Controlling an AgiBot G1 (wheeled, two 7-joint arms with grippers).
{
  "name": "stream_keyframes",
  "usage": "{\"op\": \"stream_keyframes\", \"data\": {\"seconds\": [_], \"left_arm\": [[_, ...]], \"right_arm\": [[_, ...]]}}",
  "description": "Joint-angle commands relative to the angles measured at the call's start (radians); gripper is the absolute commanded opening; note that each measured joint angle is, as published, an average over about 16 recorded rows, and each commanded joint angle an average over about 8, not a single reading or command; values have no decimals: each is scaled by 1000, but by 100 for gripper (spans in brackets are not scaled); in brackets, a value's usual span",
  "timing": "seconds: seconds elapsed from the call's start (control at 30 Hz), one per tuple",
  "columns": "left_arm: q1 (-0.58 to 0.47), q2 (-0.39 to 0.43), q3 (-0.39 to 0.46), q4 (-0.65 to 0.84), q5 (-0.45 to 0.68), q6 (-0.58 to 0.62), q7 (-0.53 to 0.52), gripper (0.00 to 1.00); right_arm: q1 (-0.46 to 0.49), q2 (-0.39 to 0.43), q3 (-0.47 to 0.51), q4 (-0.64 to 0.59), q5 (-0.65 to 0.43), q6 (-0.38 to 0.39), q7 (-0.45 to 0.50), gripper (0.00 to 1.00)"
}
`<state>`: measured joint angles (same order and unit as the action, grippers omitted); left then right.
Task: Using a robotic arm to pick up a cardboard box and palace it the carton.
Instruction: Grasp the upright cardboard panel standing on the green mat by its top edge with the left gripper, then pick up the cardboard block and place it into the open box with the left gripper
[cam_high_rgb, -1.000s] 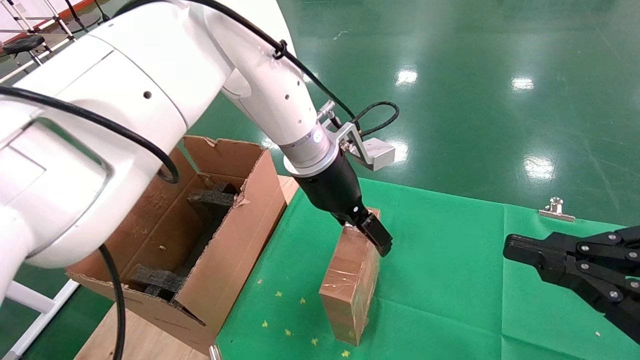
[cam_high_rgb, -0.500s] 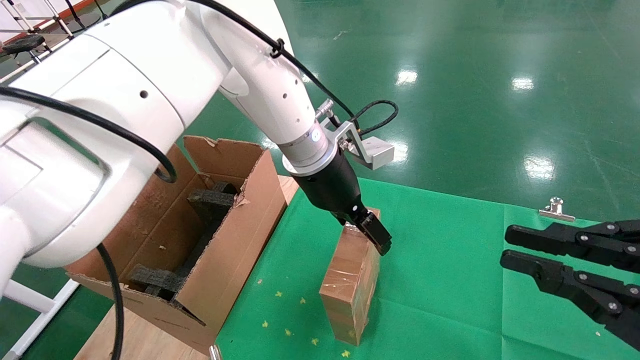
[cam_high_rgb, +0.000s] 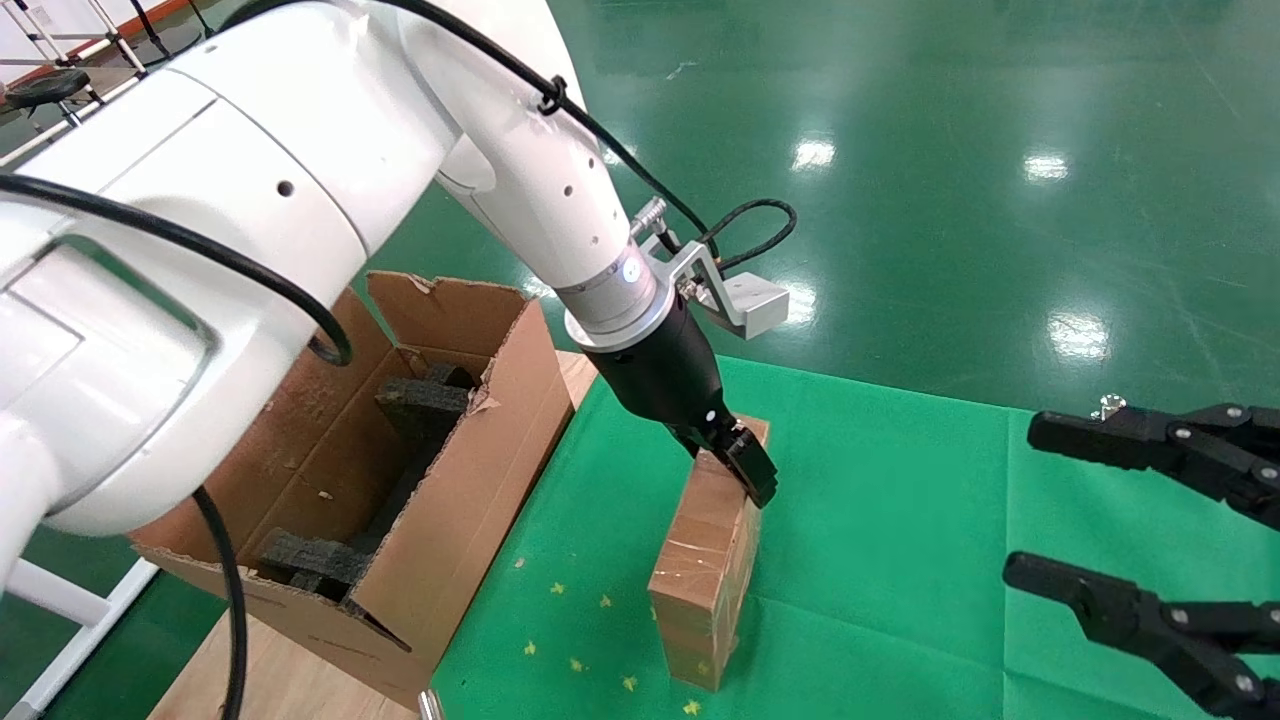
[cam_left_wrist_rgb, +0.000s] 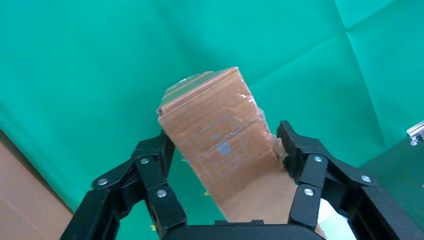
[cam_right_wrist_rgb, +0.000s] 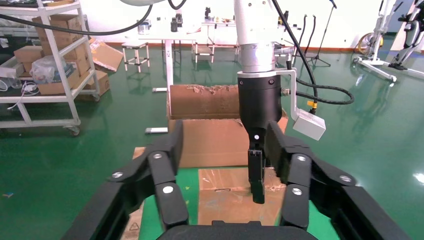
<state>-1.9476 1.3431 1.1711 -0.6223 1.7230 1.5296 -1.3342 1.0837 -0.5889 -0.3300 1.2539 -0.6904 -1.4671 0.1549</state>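
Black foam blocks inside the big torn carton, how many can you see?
2 black foam blocks: one at the far end of the large brown corrugated carton, one at its near end. More may be hidden behind the walls.

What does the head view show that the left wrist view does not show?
The head view shows the large brown corrugated carton with black foam blocks inside, the white robotic arm, and the open right claw at the right, over the green cloth.

Only the left wrist view shows both fingers of the left claw at opposite sides of the box, and faint printed squares on its face.

Both show the small brown tape-wrapped cardboard box standing on the cloth, with the left claw around one end.
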Motion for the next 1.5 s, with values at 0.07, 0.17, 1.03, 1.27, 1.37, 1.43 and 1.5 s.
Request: {"op": "stream_keyframes", "data": {"seconds": [0.07, 0.17, 1.03, 1.27, 1.37, 1.43, 1.5], "left_arm": [[0, 0, 0, 0, 0, 0, 0, 0], [1, -3, -1, -2, -1, 0, 0, 0], [-306, -427, -97, -193, 96, -127, 153, 0], [-329, -566, -73, -131, 167, -128, 286, 0], [-296, -609, -73, -69, 154, -139, 337, 0], [-268, -630, -75, -26, 140, -149, 366, 0], [-239, -644, -74, 13, 130, -162, 393, 0]], "right_arm": [[0, 0, 0, 0, 0, 0, 0, 100], [0, 0, 0, 0, 0, 0, 0, 100], [0, 0, 0, 0, 0, 0, 0, 100], [0, 0, 0, 0, 0, 0, 0, 100], [0, 0, 0, 0, 0, 0, 0, 100], [0, 0, 0, 0, 0, 0, 0, 100], [0, 0, 0, 0, 0, 0, 0, 100]]}}
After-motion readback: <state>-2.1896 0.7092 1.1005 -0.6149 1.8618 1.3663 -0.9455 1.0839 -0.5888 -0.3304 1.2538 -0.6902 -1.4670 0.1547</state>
